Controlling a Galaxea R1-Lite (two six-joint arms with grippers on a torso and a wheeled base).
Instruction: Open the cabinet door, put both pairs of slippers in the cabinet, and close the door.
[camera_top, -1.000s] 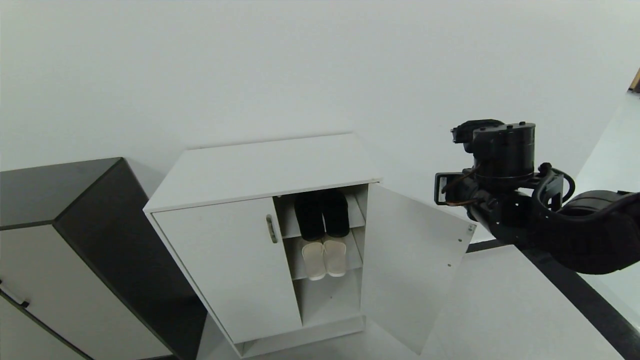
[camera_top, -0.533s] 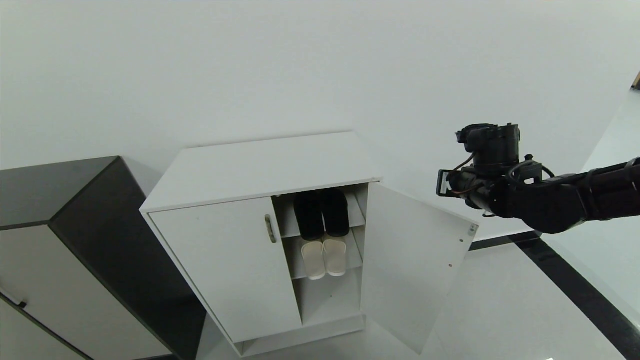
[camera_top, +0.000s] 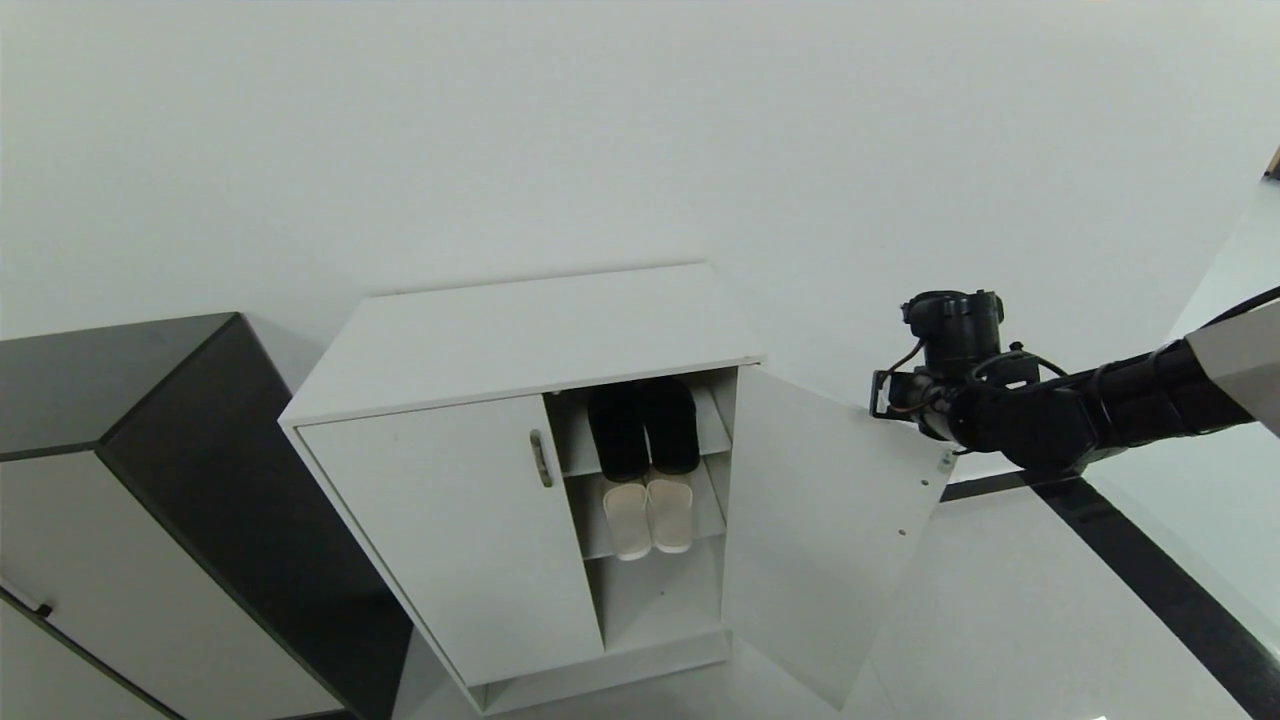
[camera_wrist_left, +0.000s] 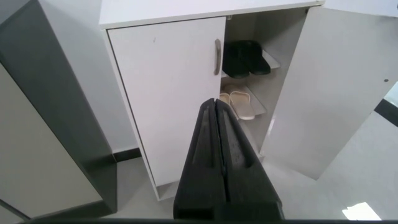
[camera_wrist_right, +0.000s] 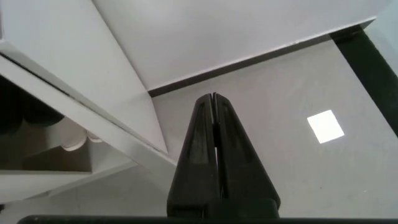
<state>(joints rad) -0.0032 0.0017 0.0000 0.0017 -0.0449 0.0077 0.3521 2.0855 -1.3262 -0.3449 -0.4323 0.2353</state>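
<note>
The white cabinet (camera_top: 520, 335) stands against the wall, left door (camera_top: 460, 540) closed and right door (camera_top: 820, 530) swung wide open. Black slippers (camera_top: 645, 425) lie on the upper shelf and white slippers (camera_top: 648, 515) on the shelf below. My right arm's wrist (camera_top: 960, 390) hangs just beyond the open door's top outer corner. My right gripper (camera_wrist_right: 214, 98) is shut on nothing, above the floor outside the door (camera_wrist_right: 93, 68). My left gripper (camera_wrist_left: 216, 102), shut and empty, is low before the closed door (camera_wrist_left: 168, 93), short of its handle (camera_wrist_left: 217, 56). Both pairs (camera_wrist_left: 245, 59) (camera_wrist_left: 239, 102) appear past it.
A dark cabinet (camera_top: 150, 420) with pale doors stands close on the left of the white one. A black stripe (camera_top: 1150, 570) crosses the pale floor on the right. A bright patch of light (camera_wrist_right: 325, 126) lies on the floor beyond the open door.
My right arm has stretched forward and dropped, its wrist now closer to the open door's top outer corner. The door and slippers have not moved.
</note>
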